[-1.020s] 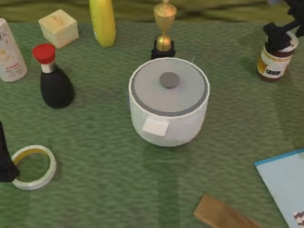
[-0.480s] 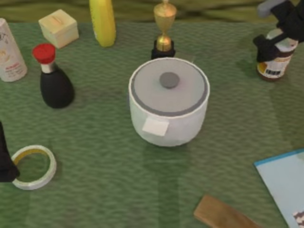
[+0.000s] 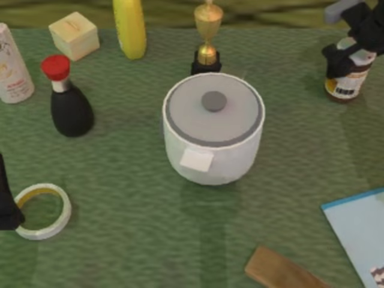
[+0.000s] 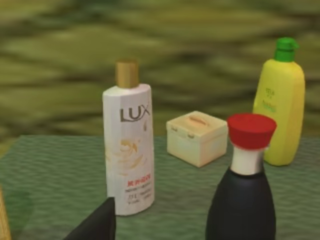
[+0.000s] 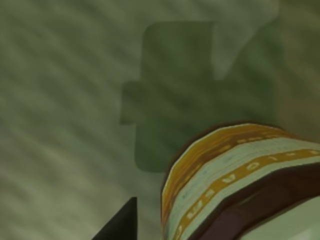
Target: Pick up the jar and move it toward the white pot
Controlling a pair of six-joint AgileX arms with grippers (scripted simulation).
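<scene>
The jar (image 3: 348, 83), dark brown with a yellow-and-white label, stands at the table's far right. My right gripper (image 3: 350, 53) is down over its top and open. In the right wrist view the jar (image 5: 235, 170) fills the near corner, and a gap separates it from the one dark finger (image 5: 122, 225) that shows. The white pot (image 3: 231, 159) with its grey lid and knob sits in the middle, well to the left of the jar. My left gripper (image 3: 7, 204) is parked at the left edge, open and holding nothing.
A black bottle with a red cap (image 3: 69, 105), a white canister (image 3: 12, 66), a cream box (image 3: 73, 35), a yellow bottle (image 3: 130, 27) and a gold trophy (image 3: 207, 36) line the back. A tape ring (image 3: 42, 210), a wooden piece (image 3: 282, 270) and a blue book (image 3: 360, 231) lie in front.
My right gripper has come down from above the jar's lid to around its top. The jar and the left arm have not moved.
</scene>
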